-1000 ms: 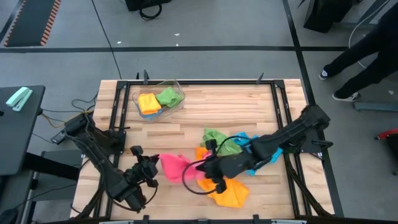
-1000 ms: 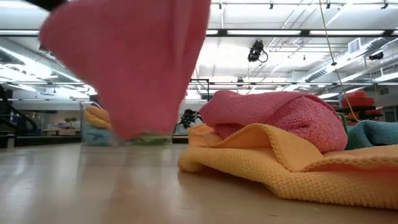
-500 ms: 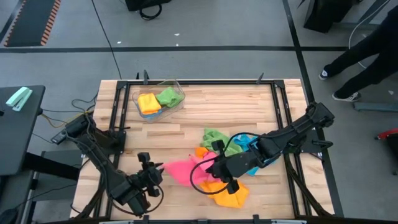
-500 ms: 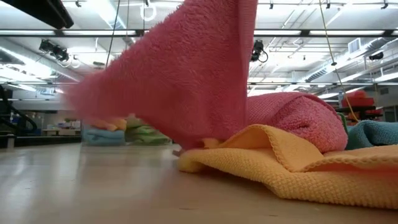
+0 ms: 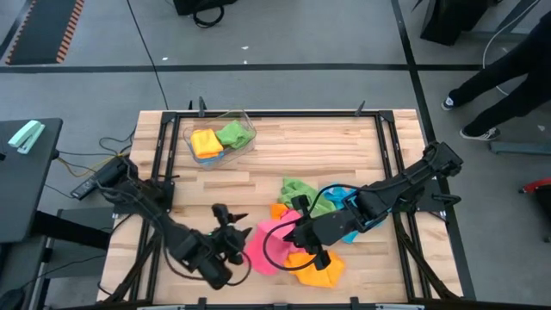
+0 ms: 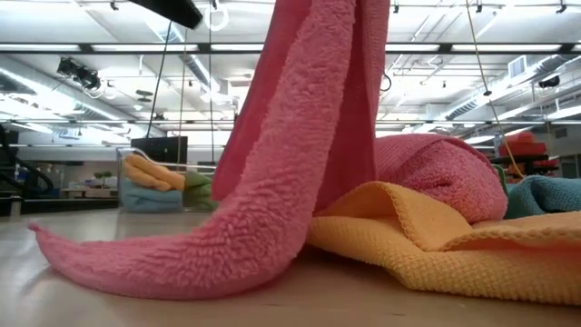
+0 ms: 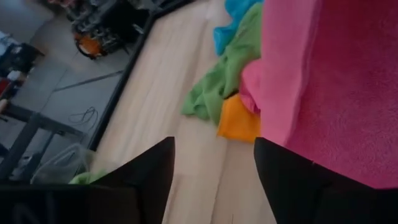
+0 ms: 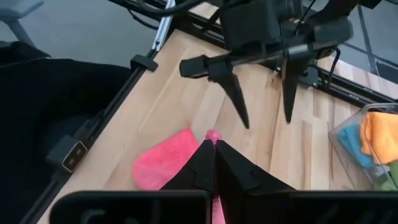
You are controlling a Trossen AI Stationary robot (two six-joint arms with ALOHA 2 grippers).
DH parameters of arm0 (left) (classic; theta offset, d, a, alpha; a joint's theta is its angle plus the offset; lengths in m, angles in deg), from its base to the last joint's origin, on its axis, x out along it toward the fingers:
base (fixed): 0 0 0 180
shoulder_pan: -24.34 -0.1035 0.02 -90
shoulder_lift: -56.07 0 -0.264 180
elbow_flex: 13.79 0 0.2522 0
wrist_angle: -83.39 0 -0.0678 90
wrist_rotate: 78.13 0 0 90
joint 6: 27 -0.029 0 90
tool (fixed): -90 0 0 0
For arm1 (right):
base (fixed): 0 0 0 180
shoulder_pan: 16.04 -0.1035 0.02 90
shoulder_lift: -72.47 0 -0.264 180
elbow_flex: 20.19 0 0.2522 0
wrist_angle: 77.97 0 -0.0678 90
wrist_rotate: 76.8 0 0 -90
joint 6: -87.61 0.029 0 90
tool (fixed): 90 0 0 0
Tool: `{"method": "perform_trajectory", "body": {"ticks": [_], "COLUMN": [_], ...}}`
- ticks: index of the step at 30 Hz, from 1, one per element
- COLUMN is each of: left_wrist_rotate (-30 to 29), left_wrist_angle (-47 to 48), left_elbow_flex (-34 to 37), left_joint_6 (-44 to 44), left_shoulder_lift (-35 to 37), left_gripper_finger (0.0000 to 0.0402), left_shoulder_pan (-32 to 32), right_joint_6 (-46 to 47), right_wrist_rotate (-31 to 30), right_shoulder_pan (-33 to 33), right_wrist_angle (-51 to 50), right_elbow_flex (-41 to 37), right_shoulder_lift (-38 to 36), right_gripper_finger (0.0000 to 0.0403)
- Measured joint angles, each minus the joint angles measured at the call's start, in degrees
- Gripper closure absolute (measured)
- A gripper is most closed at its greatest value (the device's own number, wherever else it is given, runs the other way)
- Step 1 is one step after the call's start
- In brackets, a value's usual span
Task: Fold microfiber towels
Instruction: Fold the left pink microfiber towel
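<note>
Pink towel (image 5: 269, 244) hangs pinched in our right gripper (image 8: 214, 144); our left gripper (image 5: 231, 226) gapes empty beside it. Orange (image 5: 315, 269), green (image 5: 303, 195) and blue (image 5: 337, 195) towels crowd behind, the plastic bin (image 5: 219, 138) well apart.

The left gripper (image 5: 234, 226) has let go of the pink towel (image 5: 269, 243): a second ago it was closed on one corner of it, and now its fingers (image 8: 235, 92) stand apart with nothing between them. The left arm has also moved to the right along the bench (image 5: 284, 155), closer to the pile. The pink towel was stretched out to the left a second ago; now it is gathered closer to the right gripper (image 5: 299, 229), which holds it up by a corner. In the low view its free end now lies on the bench, where before it hung in the air.
</note>
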Motion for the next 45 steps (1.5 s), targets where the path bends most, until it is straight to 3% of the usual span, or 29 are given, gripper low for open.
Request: {"method": "perform_trajectory", "body": {"ticks": [6,15,23,40,45], "left_wrist_rotate": [7.4,11.9,20.9,21.5,21.5], "left_wrist_angle": [-5.1,-6.1,-6.2,-7.3,-7.2], "left_elbow_flex": [0.0,0.0,0.0,0.0,0.0], "left_joint_6": [-6.7,-7.3,-6.2,-3.9,-4.7], "left_shoulder_lift": [-1.7,-10.0,-12.9,-17.4,-17.5], "left_gripper_finger": [0.0196,0.0211,0.0217,0.0231,0.0254], "left_shoulder_pan": [-4.1,-7.9,-8.7,-12.9,-12.8], "right_joint_6": [0.0,0.3,0.2,0.1,0.1], "right_wrist_rotate": [0.1,0.1,0.1,0.1,0.1], "right_shoulder_pan": [-0.3,-0.8,-0.7,-0.7,-0.7], "right_wrist_angle": [-0.1,-0.5,-0.4,-0.4,-0.4], "right_elbow_flex": [-0.1,-0.4,-0.4,-0.4,-0.4], "right_shoulder_lift": [0.0,0.0,0.0,0.0,0.0], "right_gripper_finger": [0.0386,0.0386,0.0386,0.0386,0.0386]}}
